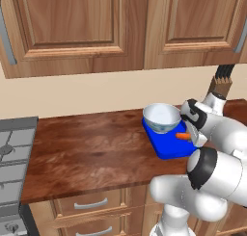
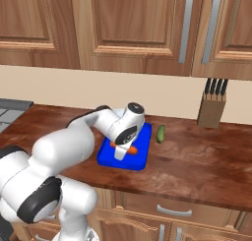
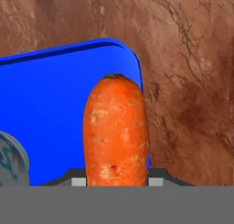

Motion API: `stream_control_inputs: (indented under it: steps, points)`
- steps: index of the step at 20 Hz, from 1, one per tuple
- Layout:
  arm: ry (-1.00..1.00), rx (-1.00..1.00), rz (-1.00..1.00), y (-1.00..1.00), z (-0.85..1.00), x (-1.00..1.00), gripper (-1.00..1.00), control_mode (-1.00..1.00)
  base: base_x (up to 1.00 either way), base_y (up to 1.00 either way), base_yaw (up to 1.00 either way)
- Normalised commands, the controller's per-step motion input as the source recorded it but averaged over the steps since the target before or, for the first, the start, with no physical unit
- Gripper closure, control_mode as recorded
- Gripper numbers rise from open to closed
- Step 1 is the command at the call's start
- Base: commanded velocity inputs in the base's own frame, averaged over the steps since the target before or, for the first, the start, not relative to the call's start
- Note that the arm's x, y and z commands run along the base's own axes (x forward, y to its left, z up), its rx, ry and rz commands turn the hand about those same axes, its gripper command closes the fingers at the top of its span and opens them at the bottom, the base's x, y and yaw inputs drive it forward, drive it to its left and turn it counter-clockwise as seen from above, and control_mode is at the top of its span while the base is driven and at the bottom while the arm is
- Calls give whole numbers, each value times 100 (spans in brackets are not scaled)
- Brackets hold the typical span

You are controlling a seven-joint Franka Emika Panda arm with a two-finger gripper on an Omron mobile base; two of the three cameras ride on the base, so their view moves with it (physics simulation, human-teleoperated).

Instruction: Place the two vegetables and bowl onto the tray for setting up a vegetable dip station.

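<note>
Carrot point(image 3: 116, 134) sits clamped between the gripper point(image 2: 122, 153) jaws, over the blue tray point(image 3: 50, 109); hand view has it pointing toward the tray's rounded corner, close above the surface. Can't tell if it touches the tray yet. From the left base view the carrot point(image 1: 183, 136) shows just over the tray's point(image 1: 166, 148) right part, beside the bowl.

Bowl point(image 1: 162, 118) is already on the tray, at its back-left part, upright; its rim edge shows low-left in the hand view point(image 3: 13, 161).

Green vegetable point(image 2: 161, 133) lies on the counter point(image 2: 197, 156), just off the tray's point(image 2: 108, 159) right edge, not touching it, toward the back wall.

Arm pose: folded over from the base, elbow high, forearm reaching forward, wrist bent so the hand points down onto the tray. Gripper point(image 1: 195, 138) is low, near the tray's right side.

Tray is on the wood counter, mid-depth. Knife block point(image 2: 212, 108) stands at the back right, well apart from the tray. Stove point(image 1: 12, 158) at the counter's left end.
</note>
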Motion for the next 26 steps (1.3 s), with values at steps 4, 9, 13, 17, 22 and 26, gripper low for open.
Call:
stream_control_inputs:
  steps: [4, 9, 13, 17, 22, 26]
  points:
    - [0, 4, -5, 7, -19, 16, 100, -100, 0, 0, 0]
    - [0, 3, -2, 3, -13, 18, 100, -100, 0, 0, 0]
    - [0, 4, 0, 1, -8, 13, 100, -100, 0, 0, 0]
    - [0, 3, 0, 0, -9, 3, 100, -100, 0, 0, 0]
    - [0, 0, 0, 0, -7, 2, 100, -100, 0, 0, 0]
    - [0, 0, 0, 0, -5, 4, 100, -100, 0, 0, 0]
